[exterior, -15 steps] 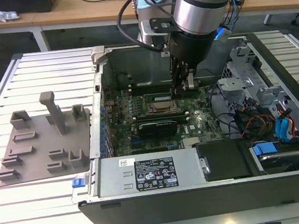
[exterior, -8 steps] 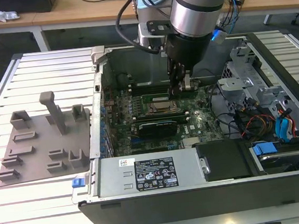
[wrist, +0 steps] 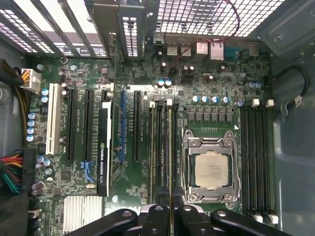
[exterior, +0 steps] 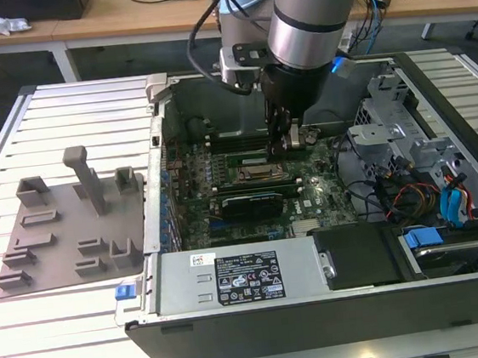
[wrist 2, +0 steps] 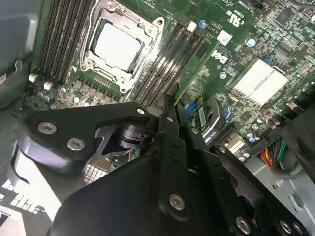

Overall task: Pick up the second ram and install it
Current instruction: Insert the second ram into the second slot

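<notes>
Inside the open computer case [exterior: 438, 115], exterior view: the arm reaches down from above, and its end effector [exterior: 290, 142] sits low over the motherboard [exterior: 250, 203], just beside the processor socket [exterior: 257, 174].
Exterior view, worktop: the case lies on a slatted metal worktop [exterior: 68, 103]; a grey plastic tray [exterior: 70, 235] of holder blocks stands close beside the case, toward the exterior view's left.
Exterior view, card: a black rectangular card [exterior: 246, 204] stands in the board nearer the camera than the socket.
Second wrist view, grip: the end effector [wrist 2: 174, 105] has its black fingers [wrist 2: 167, 110] closed edge-on against the second ram [wrist 2: 194, 69], a thin green stick.
Second wrist view, placement: the stick lies along the memory slots [wrist 2: 167, 61] beside the socket [wrist 2: 118, 46], tilted slightly, its far end up clear of them, likely so that it lines up with a slot.
First wrist view, line: the second ram [wrist: 171, 152] shows edge-on as a thin strip running from the end effector [wrist: 171, 212] along the slots beside the socket [wrist: 210, 169].
First wrist view, seating: the stick is not yet seated.
</notes>
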`<move>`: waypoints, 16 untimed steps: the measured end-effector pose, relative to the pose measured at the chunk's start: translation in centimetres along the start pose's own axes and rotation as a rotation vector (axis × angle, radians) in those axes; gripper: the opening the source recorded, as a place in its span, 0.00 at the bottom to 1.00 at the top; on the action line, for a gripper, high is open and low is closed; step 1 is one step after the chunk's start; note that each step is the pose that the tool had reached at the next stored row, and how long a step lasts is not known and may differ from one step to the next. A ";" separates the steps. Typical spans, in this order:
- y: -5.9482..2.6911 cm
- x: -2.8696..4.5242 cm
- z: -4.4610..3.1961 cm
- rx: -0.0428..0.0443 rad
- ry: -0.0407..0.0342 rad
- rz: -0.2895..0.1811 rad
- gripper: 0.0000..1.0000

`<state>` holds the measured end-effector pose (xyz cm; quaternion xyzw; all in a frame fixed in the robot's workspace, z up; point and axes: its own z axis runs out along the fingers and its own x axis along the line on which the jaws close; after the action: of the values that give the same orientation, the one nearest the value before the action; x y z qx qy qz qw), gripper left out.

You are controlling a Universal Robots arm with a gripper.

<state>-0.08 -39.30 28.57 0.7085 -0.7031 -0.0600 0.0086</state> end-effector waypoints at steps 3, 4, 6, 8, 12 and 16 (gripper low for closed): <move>-0.05 -0.12 0.54 0.0000 0.0000 0.000 0.14; -0.08 -0.17 0.84 0.0000 -0.0001 0.000 0.14; -0.13 -0.27 1.38 0.0000 0.0000 0.000 0.14; -0.16 -0.36 1.69 0.0000 0.0000 0.000 0.14; -0.21 -0.67 2.20 0.0000 0.0000 0.000 0.14; -0.27 -1.06 2.68 0.0000 0.0001 0.000 0.14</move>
<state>-0.08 -38.04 25.96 0.7085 -0.7031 -0.0600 0.0086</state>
